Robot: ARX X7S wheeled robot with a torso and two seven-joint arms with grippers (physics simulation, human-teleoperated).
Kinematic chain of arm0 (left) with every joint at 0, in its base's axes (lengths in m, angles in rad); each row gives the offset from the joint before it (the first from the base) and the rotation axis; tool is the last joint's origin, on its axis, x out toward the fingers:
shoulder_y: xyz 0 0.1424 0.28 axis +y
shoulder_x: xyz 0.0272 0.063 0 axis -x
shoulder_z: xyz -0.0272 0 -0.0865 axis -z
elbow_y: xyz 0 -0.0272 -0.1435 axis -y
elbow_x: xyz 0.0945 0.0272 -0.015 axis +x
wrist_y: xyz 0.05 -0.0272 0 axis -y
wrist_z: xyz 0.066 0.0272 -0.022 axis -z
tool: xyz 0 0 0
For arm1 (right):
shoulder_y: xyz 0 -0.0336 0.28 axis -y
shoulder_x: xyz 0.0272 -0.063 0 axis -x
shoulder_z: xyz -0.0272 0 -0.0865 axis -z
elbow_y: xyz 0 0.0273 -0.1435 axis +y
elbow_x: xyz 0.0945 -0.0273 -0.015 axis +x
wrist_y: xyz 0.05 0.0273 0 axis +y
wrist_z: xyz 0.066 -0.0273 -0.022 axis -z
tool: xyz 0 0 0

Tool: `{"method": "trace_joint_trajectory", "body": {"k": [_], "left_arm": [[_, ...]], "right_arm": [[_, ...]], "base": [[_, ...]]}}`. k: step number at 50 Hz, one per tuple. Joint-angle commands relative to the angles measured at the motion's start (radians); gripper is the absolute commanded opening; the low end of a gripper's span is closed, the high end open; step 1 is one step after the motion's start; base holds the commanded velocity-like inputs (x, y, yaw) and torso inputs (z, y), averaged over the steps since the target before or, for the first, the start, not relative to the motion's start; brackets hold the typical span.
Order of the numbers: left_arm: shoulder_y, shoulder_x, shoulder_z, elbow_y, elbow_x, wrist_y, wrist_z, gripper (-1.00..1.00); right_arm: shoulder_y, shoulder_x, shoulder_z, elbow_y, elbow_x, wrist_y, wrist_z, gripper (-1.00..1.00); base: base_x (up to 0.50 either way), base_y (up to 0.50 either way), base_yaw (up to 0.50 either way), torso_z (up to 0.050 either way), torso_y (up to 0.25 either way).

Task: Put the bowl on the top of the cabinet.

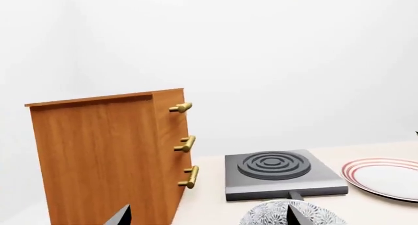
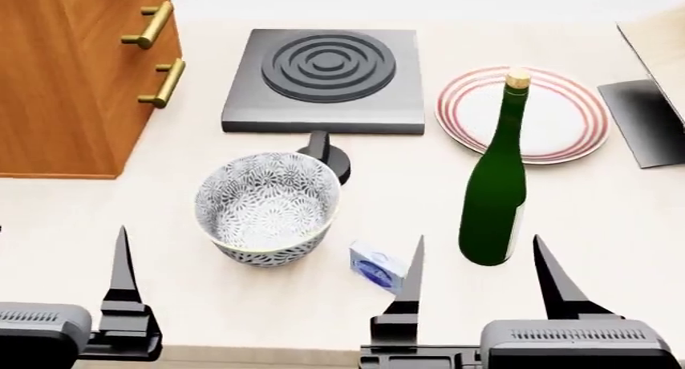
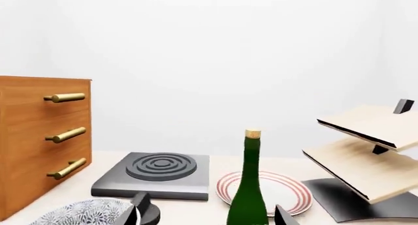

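Bowl on table, beside cabinet.

Wood-grain cabinet; brass handles; glossy glass bottle.

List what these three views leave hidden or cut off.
- Cabinet top: the head view's edge crops it; both wrist views see it edge-on.
- Bowl underside and foot: hidden by its own wall.
- Left gripper: the head view shows one finger, so its opening is unclear.
- Small blue box: print too small, partly behind the right gripper.
- Rack: cropped in the right wrist and head views.
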Motion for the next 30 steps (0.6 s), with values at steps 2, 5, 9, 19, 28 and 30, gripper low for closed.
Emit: {"method": "trace_joint_trajectory", "body": {"k": [2, 5, 9, 19, 28, 30], "left_arm": [[0.0, -0.012, 0.007, 0.011, -0.012, -0.005, -0.014, 1.0], [-0.004, -0.014, 0.009, 0.016, -0.015, -0.012, -0.016, 1.0], [-0.002, -0.018, 0.011, 0.018, -0.019, -0.011, -0.02, 1.0], [0.0, -0.025, 0.013, 0.016, -0.03, -0.008, -0.029, 1.0], [0.0, -0.032, 0.015, 0.022, -0.037, -0.008, -0.037, 1.0], [-0.002, -0.034, 0.015, 0.023, -0.039, -0.011, -0.038, 1.0]], "right_arm": [[0.004, 0.008, -0.011, 0.001, 0.008, -0.001, 0.011, 1.0], [0.004, 0.01, -0.012, -0.001, 0.012, 0.002, 0.013, 1.0], [0.003, 0.013, -0.018, -0.001, 0.012, 0.0, 0.015, 1.0], [0.006, 0.016, -0.015, 0.002, 0.03, 0.002, 0.02, 1.0], [0.007, 0.021, -0.02, 0.004, 0.035, 0.002, 0.028, 1.0], [0.008, 0.023, -0.022, 0.005, 0.034, 0.0, 0.029, 1.0]], "base": [[0.0, 0.5, 0.0, 0.0, 0.0], [0.0, 0.5, 0.0, 0.0, 0.0], [0.0, 0.5, 0.0, 0.0, 0.0], [0.0, 0.39, 0.0, 0.0, 0.0], [0.0, 0.08, 0.0, 0.0, 0.0], [0.0, 0.45, 0.0, 0.0, 0.0]]}}
